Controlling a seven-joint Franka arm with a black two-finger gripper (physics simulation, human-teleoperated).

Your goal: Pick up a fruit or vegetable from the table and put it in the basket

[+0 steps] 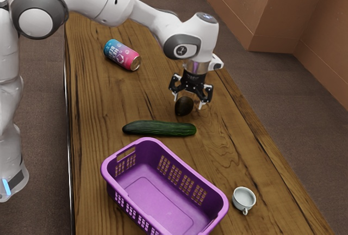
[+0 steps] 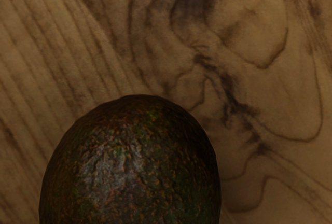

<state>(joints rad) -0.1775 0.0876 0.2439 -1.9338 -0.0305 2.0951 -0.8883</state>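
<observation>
On the brown wooden worktop: dark, pebbly-skinned oval avocado, black two-finger hand spread around it, unclenched, probably lining up a pinch. Long green cucumber lies between avocado and purple plastic basket, the likely receptacle.

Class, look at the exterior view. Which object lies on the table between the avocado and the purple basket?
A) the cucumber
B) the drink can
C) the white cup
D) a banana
A: the cucumber lies across the wood, with the avocado on one side of it and the purple basket on the other.
</observation>
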